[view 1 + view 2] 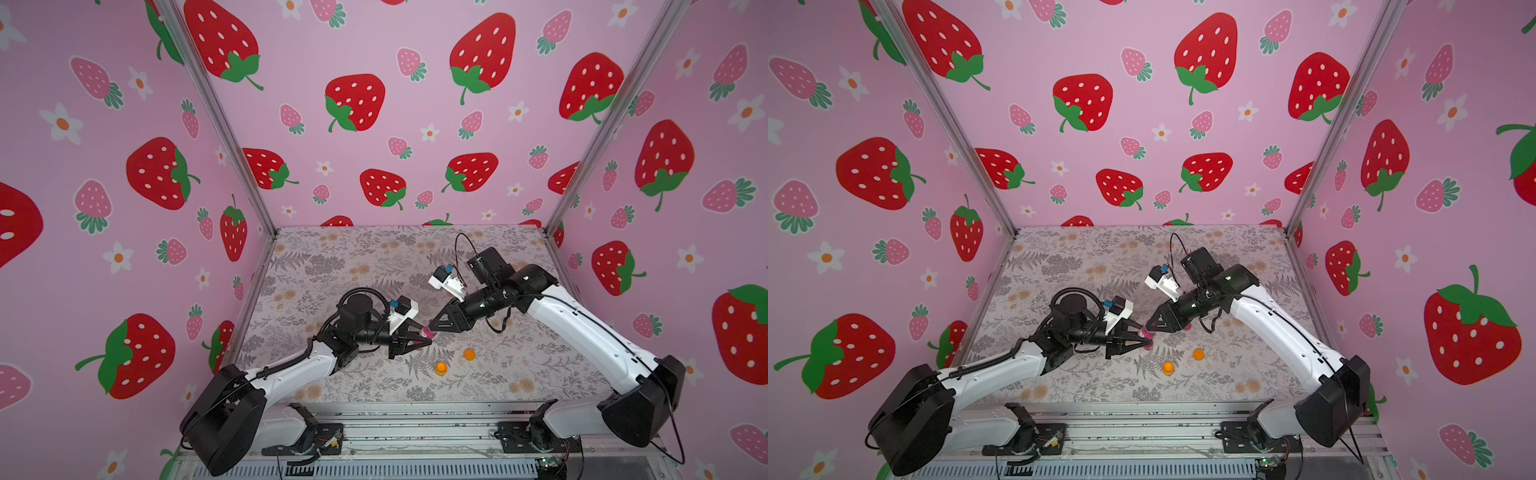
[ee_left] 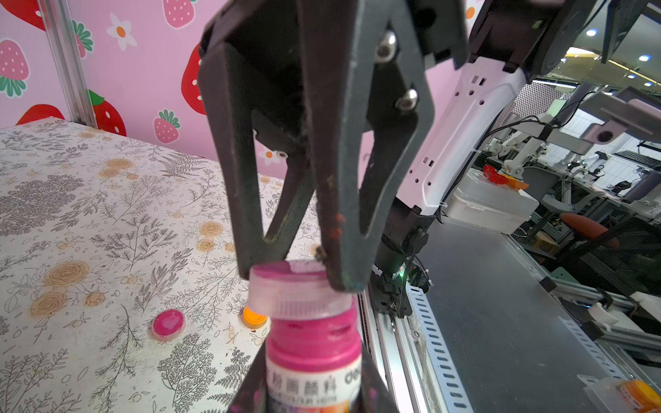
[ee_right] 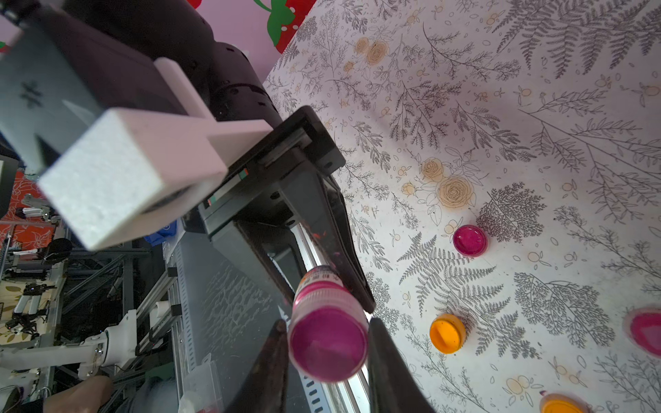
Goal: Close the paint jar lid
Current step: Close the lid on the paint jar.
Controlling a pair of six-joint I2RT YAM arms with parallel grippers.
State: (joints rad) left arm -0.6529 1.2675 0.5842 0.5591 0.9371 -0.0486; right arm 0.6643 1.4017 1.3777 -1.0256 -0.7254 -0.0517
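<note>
Fingers [image 2: 339, 186] of right gripper [image 1: 432, 328] are pinching lid [image 2: 297, 289]; left gripper [image 1: 427, 341] is clamping paint jar [image 2: 314, 352] aloft over table [image 1: 332, 266] centre. I am rating it light, rigid, slick; ribbed lid skirt is offering best hold

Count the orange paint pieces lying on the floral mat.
2. The nearer orange piece sits toward the front of the floral mat; the farther orange piece sits close by, toward the robot's right. Others may be hidden from view.
</note>
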